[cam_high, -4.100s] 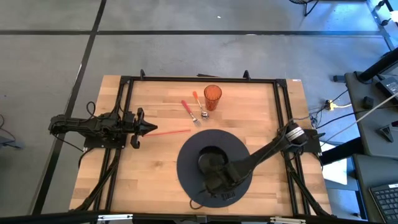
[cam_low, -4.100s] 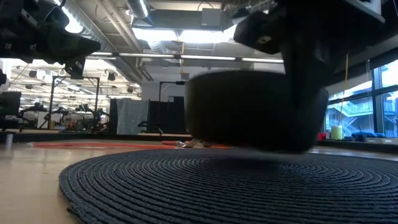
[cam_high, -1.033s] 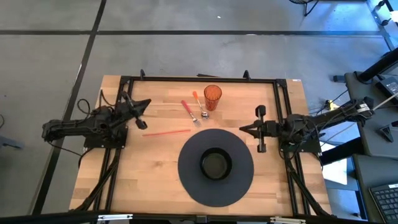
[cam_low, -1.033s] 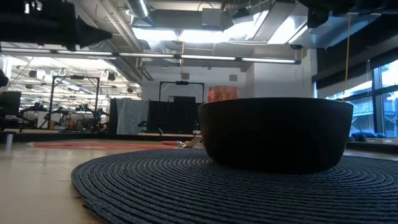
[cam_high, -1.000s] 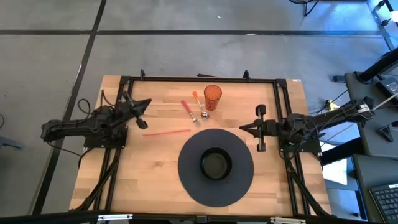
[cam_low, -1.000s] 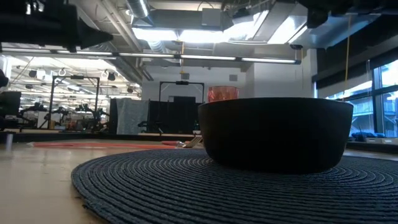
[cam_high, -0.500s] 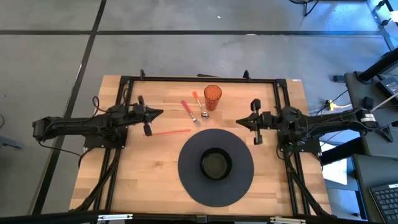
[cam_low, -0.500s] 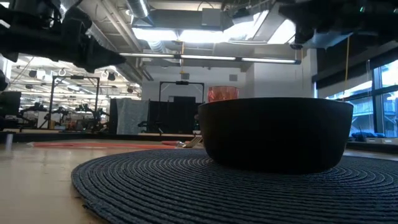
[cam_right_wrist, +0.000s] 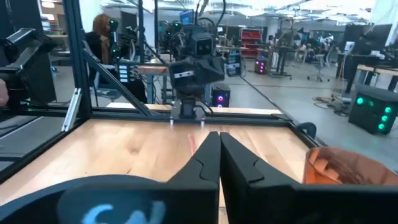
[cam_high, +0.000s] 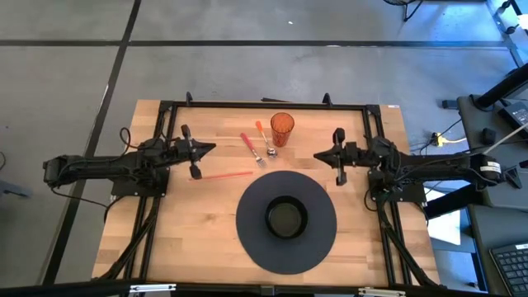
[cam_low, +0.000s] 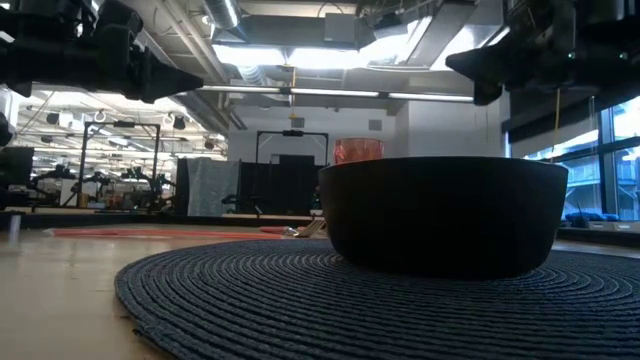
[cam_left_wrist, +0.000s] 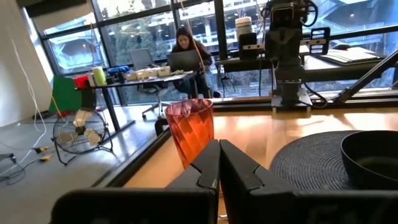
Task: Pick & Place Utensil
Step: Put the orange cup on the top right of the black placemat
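A grey concrete floor surrounds the light wooden table point(cam_high: 206, 231), which is fenced by a black metal frame; the wrist views look out on an open workshop with desks, and a person sits at a laptop beyond the table in the left wrist view.

At the table's left side the left end effector point(cam_high: 208, 149) hangs above the wood, its 2 fingers pressed together and holding nothing. Just beside its tip a thin red stick point(cam_high: 225, 174) lies flat, pointing across the table. Further right, near the far edge, 2 utensils rest side by side on the wood: a red-handled one point(cam_high: 250, 146) and an orange-handled one point(cam_high: 265, 140), both angled toward the mat, their metal ends near each other. Just beside them stands an upright translucent orange plastic cup point(cam_high: 282, 129).

In the middle of the near half lies a round dark woven placemat point(cam_high: 247, 235) with a black round bowl point(cam_high: 285, 218) on its centre.

At the right, the right end effector point(cam_high: 322, 157) points toward the left arm, fingers closed together and empty, well apart from the utensils.
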Controlling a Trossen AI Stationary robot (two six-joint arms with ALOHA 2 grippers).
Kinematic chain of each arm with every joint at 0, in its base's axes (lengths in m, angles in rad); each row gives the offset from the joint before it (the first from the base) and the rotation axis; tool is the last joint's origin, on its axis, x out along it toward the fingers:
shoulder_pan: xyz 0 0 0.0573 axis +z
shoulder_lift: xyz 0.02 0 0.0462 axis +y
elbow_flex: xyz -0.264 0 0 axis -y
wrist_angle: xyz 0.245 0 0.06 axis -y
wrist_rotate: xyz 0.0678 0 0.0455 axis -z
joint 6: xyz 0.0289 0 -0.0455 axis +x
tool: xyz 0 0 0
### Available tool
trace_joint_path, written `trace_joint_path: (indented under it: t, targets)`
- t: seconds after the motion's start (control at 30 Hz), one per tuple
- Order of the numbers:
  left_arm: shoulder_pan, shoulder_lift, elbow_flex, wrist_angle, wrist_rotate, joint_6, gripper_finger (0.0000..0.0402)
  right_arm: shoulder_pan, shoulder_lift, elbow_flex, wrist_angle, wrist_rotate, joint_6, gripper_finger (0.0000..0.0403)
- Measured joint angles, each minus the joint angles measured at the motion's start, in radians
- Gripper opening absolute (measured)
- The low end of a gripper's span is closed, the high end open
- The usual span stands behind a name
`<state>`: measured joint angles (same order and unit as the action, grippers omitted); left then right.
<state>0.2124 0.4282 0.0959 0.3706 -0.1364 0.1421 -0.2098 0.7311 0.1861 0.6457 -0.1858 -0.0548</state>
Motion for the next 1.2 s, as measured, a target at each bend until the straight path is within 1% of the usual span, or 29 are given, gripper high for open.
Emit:
trace_joint_path:
  t: [0.17,0.37,0.6,0.83,0.9,1.03,1.1,1.2]
  targets:
    - [0.000,0.000,0.000,-0.003,0.000,-0.005,0.0001,0.000,0.000,0.000,0.001,0.000,-0.033,0.0001]
    - [0.000,0.000,0.000,-0.003,0.000,-0.005,0.0001,0.000,0.000,0.000,0.001,0.001,-0.061,0.0014]
    - [0.000,0.000,0.000,-0.003,0.000,-0.006,0.0001,0.000,0.000,0.000,0.001,0.075,-0.081,0.0017]
    - [0.000,0.000,0.000,0.005,0.000,-0.005,0.0001,0.001,0.000,0.000,-0.001,0.086,-0.081,0.0018]
    - [0.000,0.000,0.000,0.006,0.000,0.000,0.0001,0.001,0.000,0.000,-0.002,0.126,-0.082,0.0018]
    - [0.000,0.000,0.000,0.019,0.000,0.013,0.0001,0.001,0.000,0.000,-0.019,0.269,-0.048,0.0018]
    - [-0.001,0.000,0.000,0.045,0.000,0.029,0.0001,0.000,0.000,0.000,-0.029,0.291,-0.025,0.0018]
    - [-0.001,-0.001,0.001,0.070,0.000,0.041,0.0001,0.001,0.000,0.000,-0.030,0.289,-0.031,0.0019]
